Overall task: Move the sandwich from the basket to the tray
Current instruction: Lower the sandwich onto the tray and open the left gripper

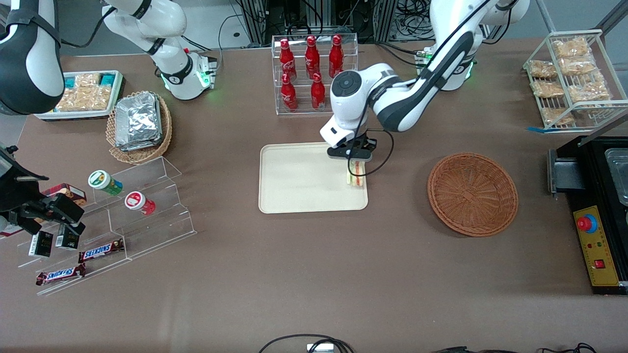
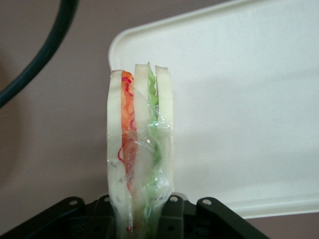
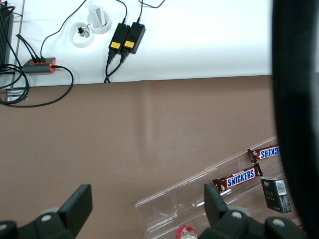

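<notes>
The sandwich (image 1: 356, 175) is a wedge of white bread with green and orange-red filling, wrapped in clear film. My left gripper (image 1: 356, 165) is shut on the sandwich and holds it over the edge of the cream-beige tray (image 1: 299, 179) that faces the basket. In the left wrist view the sandwich (image 2: 141, 149) stands between the black jaws, over the tray's rounded corner (image 2: 239, 114). The reddish-brown wicker basket (image 1: 472, 193) lies empty on the table, toward the working arm's end.
A clear rack of red bottles (image 1: 314, 73) stands farther from the camera than the tray. A tan basket with foil packets (image 1: 140, 122), a snack tray (image 1: 81, 95) and acrylic steps with candy bars (image 1: 108, 230) lie toward the parked arm's end. A wire rack (image 1: 571, 78) and a black machine (image 1: 598, 215) stand by the working arm's end.
</notes>
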Robot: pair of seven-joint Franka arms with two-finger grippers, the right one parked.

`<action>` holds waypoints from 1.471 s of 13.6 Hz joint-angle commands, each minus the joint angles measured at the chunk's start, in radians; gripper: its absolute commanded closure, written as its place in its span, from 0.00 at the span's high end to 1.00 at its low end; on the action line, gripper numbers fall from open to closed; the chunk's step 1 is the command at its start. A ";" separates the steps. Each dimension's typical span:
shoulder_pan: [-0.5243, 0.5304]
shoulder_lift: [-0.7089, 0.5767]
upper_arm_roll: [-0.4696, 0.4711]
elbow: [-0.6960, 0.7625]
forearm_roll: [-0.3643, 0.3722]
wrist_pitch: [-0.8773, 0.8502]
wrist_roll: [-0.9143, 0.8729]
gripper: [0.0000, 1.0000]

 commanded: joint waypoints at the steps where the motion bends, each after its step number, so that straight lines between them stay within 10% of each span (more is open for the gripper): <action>1: -0.039 0.108 0.003 0.069 0.093 -0.001 -0.090 0.00; 10: -0.069 0.241 0.008 0.132 0.118 0.001 -0.130 0.00; 15: -0.067 0.246 0.011 0.134 0.115 -0.007 -0.128 0.70; 20: -0.056 0.228 0.008 0.216 0.098 -0.086 -0.145 0.84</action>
